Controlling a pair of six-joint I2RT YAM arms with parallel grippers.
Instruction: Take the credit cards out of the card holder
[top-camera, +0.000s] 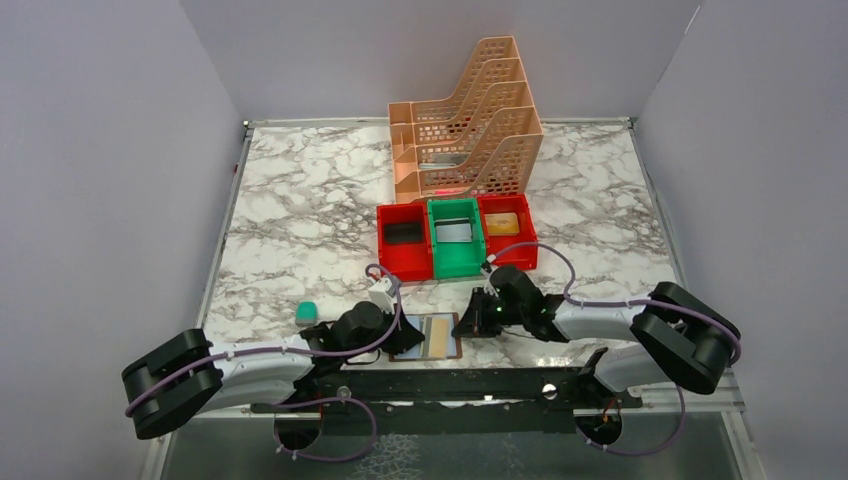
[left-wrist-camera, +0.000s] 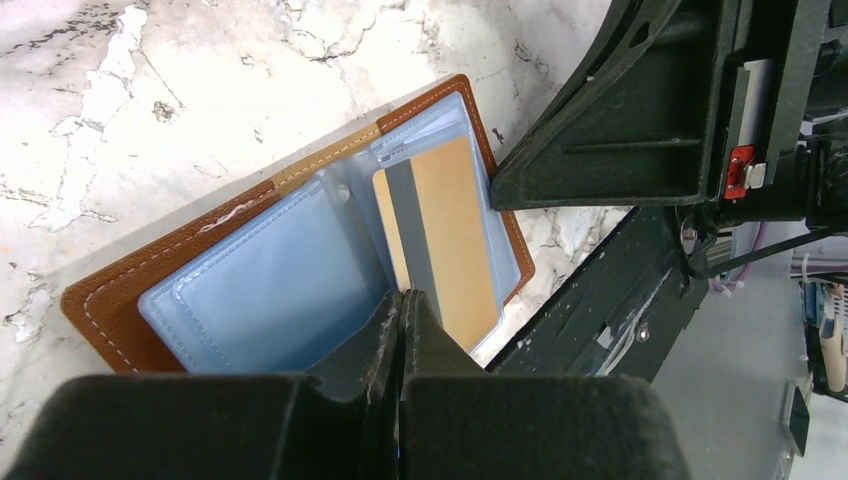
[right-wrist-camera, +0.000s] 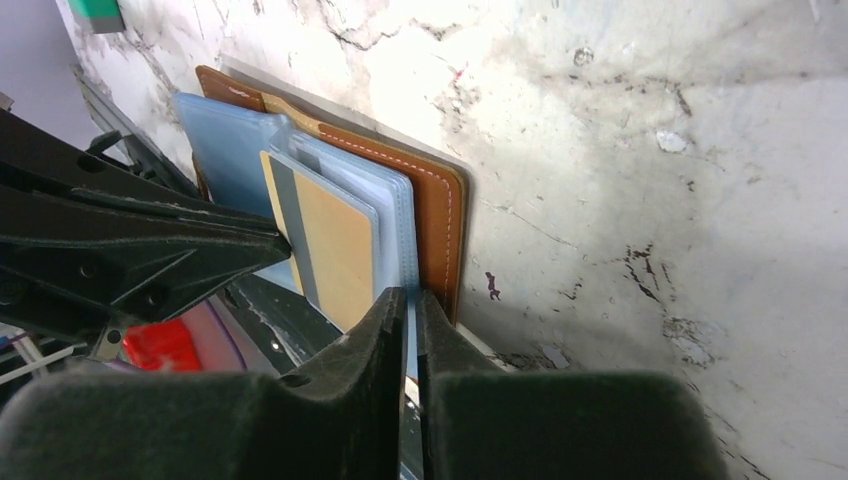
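While the holder (top-camera: 427, 338) lies open and inside up at the near edge of the bench (top-camera: 300, 220), just past the black rail that carries the arm bases, both grippers come in low over it from either side. Its brown leather cover is flat on the marble and its pale blue clear sleeves face up. A gold card (left-wrist-camera: 450, 240) with a dark stripe sits in the sleeve on the right half. The left half shows only blue plastic.

The left gripper (left-wrist-camera: 402, 305) has its jaws pressed fully together with nothing between them. Its tips are down on the sleeves by the fold, right at the striped edge of the card. The right gripper (right-wrist-camera: 411, 300) comes in from the holder's right edge. Its jaws are closed to a thin slit, a strip of pale blue shows in that slit, and they pinch the outer edge of the sleeve over the card. The leather edge lies just beside its tips.

A small teal block (top-camera: 306, 312) stands on the bench behind the left arm, apart from the holder. Farther back three bins sit touching in a row: a red bin (top-camera: 400, 262) with a dark inside, a green bin (top-camera: 458, 262) with a flat greyish thing in it, and a second red bin (top-camera: 512, 255) with a flat tan thing. Behind them a peach rack (top-camera: 470, 130) rises in steps to the back wall
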